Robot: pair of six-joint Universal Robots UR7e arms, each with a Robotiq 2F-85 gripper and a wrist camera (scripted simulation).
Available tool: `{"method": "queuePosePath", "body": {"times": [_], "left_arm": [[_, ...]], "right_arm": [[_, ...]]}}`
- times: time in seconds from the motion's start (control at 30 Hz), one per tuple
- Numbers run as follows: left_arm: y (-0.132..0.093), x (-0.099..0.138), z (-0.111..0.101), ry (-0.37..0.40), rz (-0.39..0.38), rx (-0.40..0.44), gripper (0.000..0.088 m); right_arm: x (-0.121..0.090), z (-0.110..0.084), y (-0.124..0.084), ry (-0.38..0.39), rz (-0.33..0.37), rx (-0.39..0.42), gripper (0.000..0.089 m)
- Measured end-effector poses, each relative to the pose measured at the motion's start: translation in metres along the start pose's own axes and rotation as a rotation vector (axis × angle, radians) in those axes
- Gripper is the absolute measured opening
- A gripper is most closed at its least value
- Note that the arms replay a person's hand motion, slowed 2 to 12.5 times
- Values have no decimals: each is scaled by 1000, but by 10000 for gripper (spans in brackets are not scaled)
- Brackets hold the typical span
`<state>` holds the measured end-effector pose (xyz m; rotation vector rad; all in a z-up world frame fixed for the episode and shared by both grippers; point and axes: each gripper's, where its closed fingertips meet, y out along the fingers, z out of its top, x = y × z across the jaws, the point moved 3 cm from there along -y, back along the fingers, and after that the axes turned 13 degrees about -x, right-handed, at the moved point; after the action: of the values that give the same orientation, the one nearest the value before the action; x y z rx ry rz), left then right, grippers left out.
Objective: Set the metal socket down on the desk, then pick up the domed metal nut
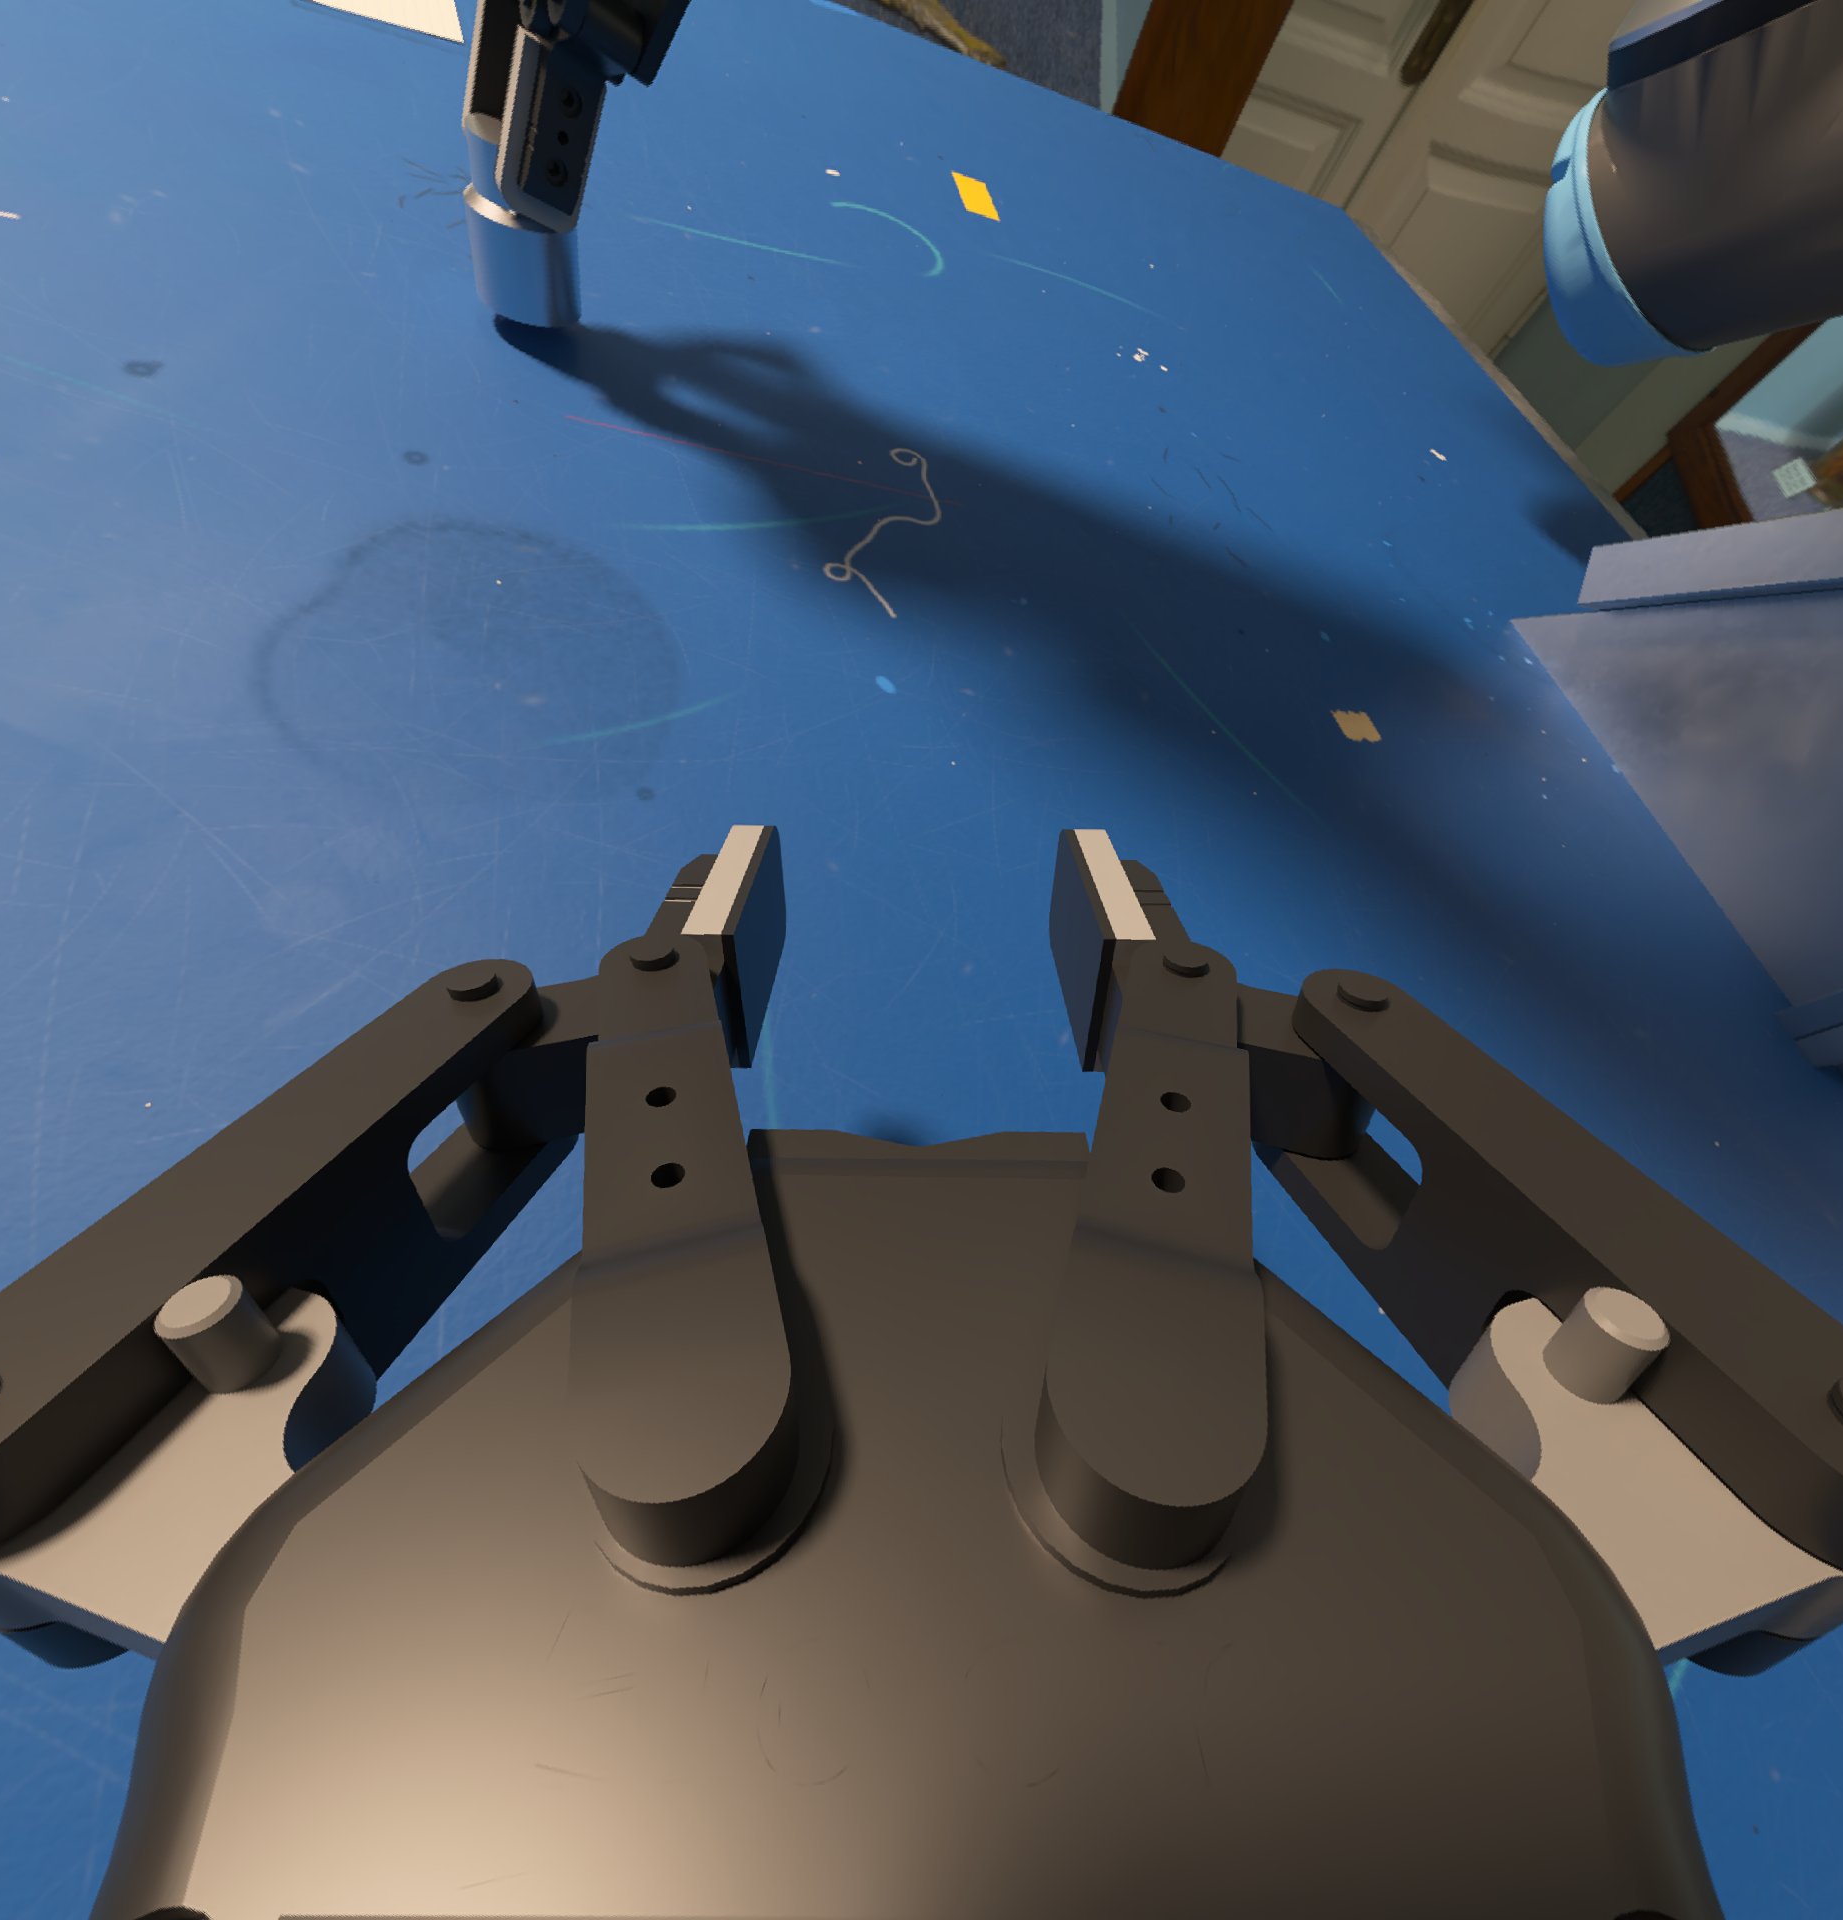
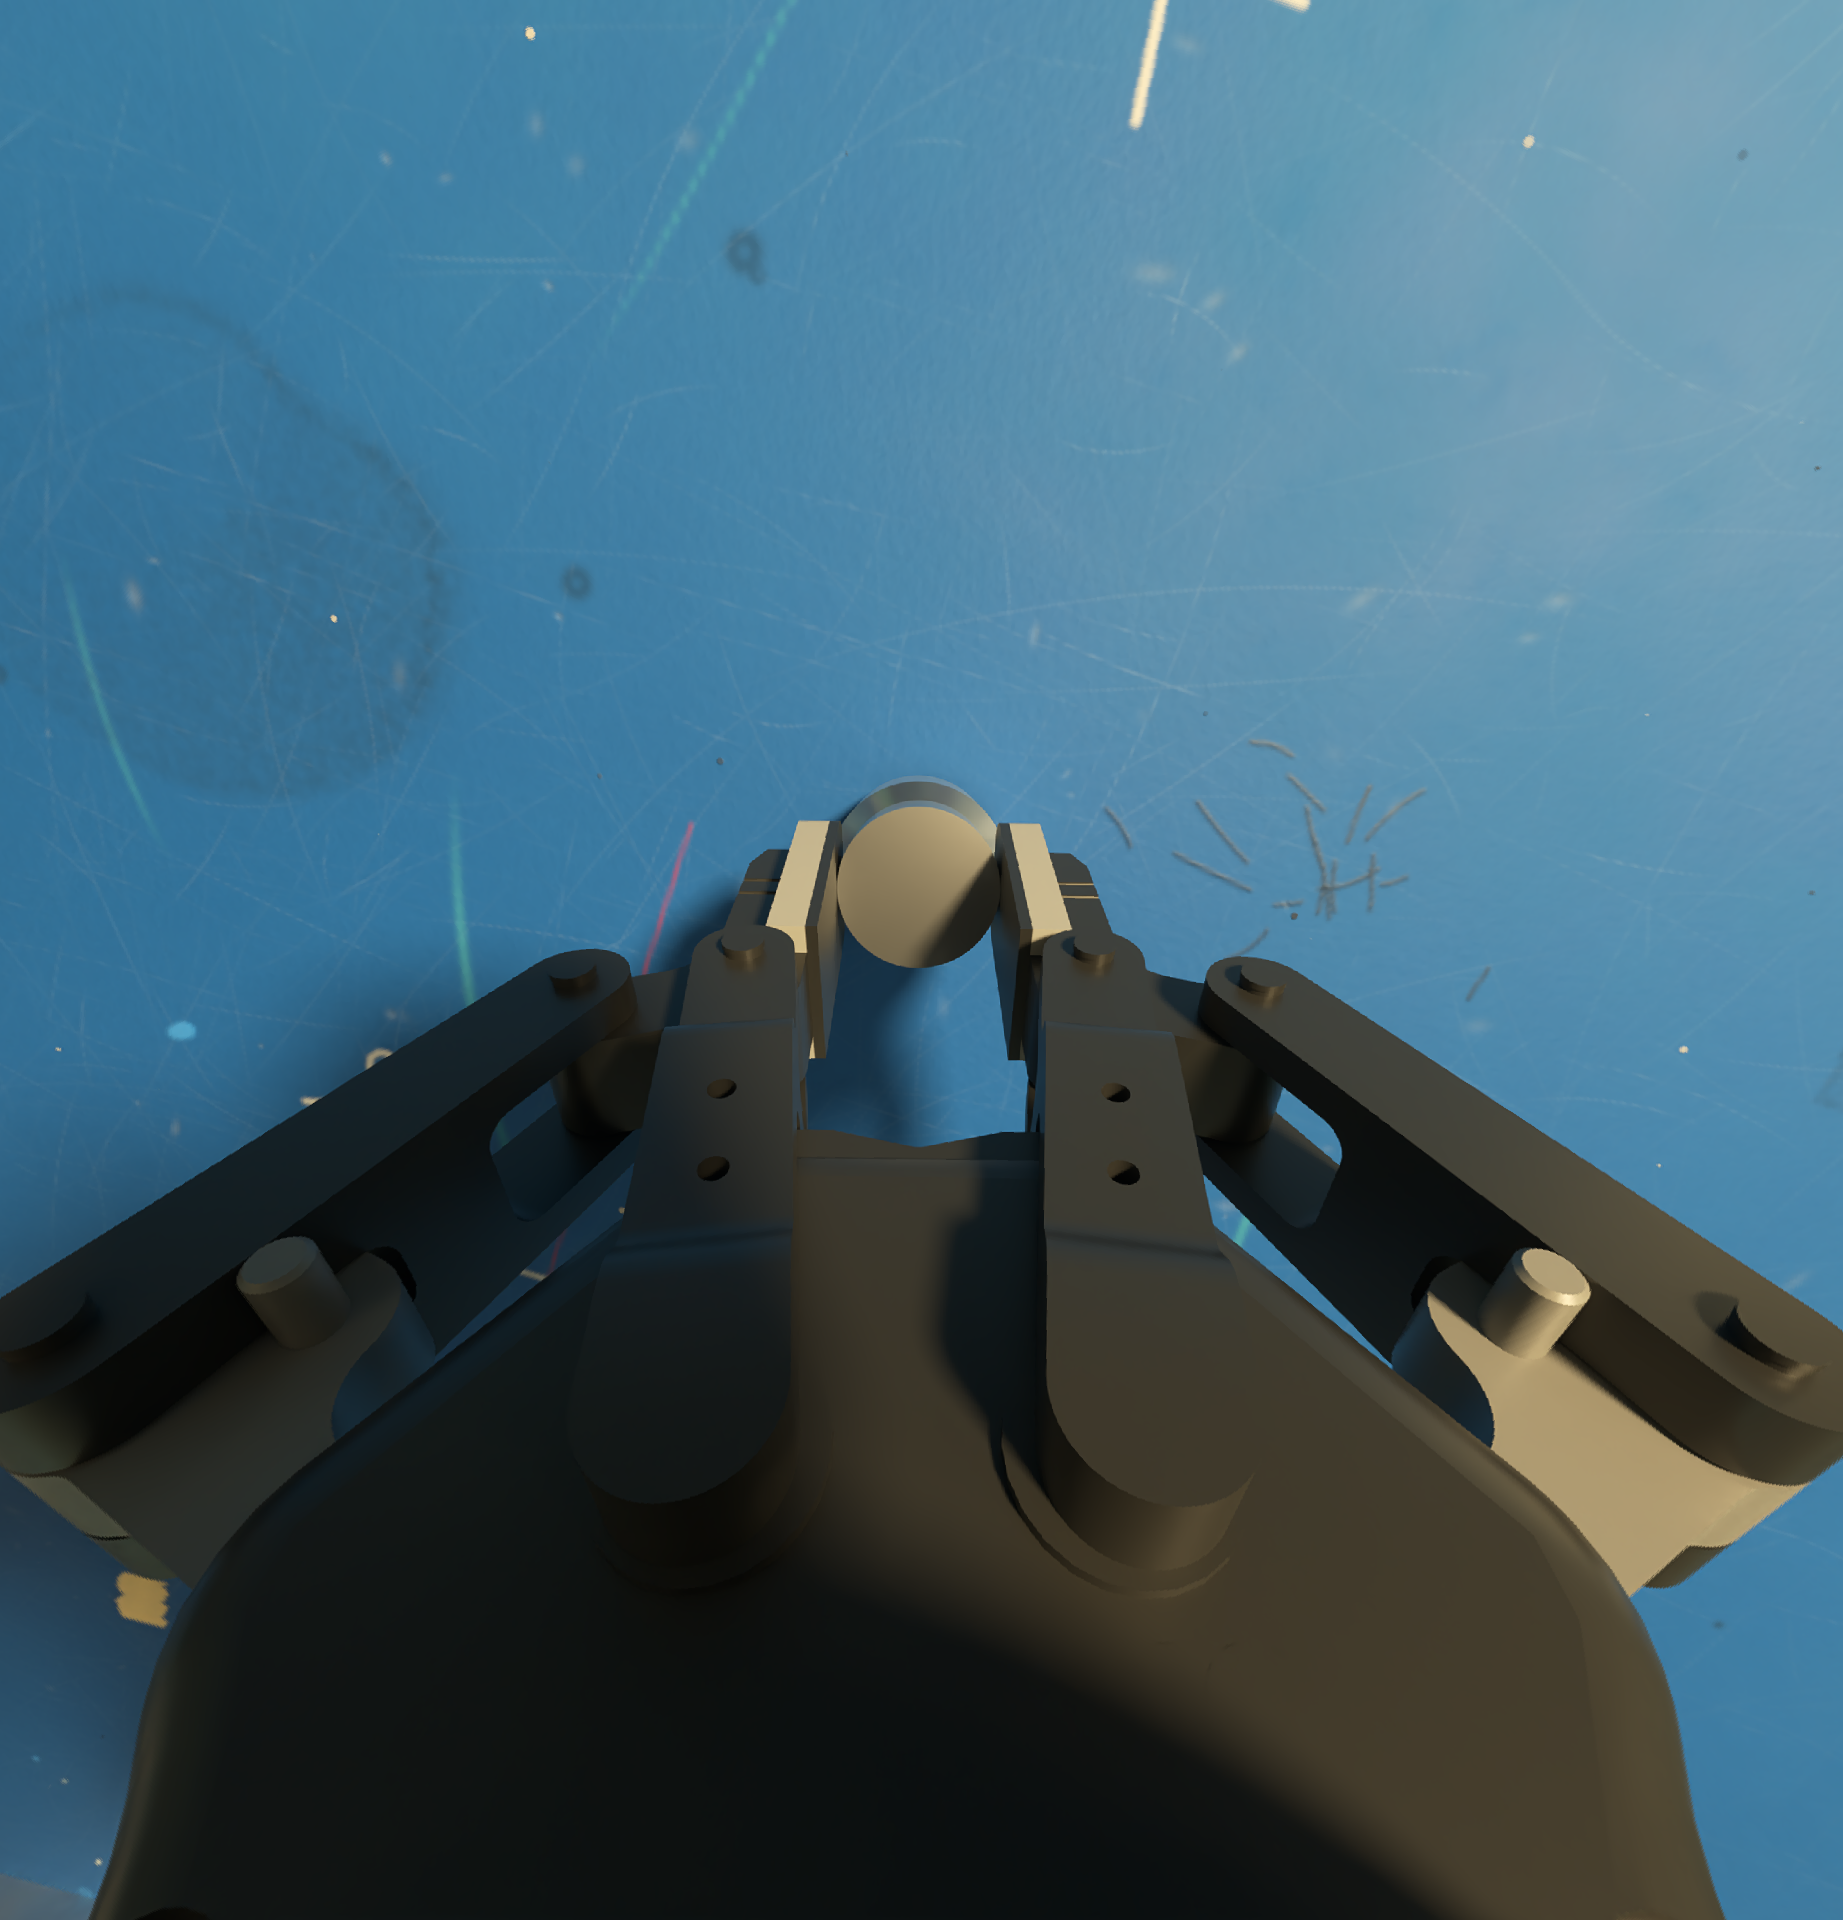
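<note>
Nearest, left gripper [image 1: 917, 940]: jaws spread, empty, hovering near the right edge of the scratched blue desk [image 1: 481, 675]. Farther, toward the far edge, right gripper [image 2: 917, 894]: clamped on upright silver cylindrical metal socket [image 2: 915, 883], base apparently touching desk. Likely heavy, rigid, slick; best gripped across the round wall. Domed nut unseen.

Dark grey tool [image 1: 917, 935], pale pads [image 2: 808, 883]
</note>
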<state>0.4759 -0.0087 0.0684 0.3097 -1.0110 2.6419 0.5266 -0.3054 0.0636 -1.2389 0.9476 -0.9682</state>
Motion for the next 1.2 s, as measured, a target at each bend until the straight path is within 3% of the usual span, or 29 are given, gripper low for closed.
{"method": "queuePosePath", "body": {"times": [0.2, 0.57, 1.2], "left_arm": [[-1, 0, 0, 1, -2, 2, 466], [1, 1, -1, 1, -7, -5, 467], [6, 1, -4, 0, -9, -25, 466]], "right_arm": [[3, -2, -8, -9, -30, -1, 261], [-4, 2, -25, -25, -12, 24, 261], [0, -3, -15, -57, -112, -131, 261]]}}
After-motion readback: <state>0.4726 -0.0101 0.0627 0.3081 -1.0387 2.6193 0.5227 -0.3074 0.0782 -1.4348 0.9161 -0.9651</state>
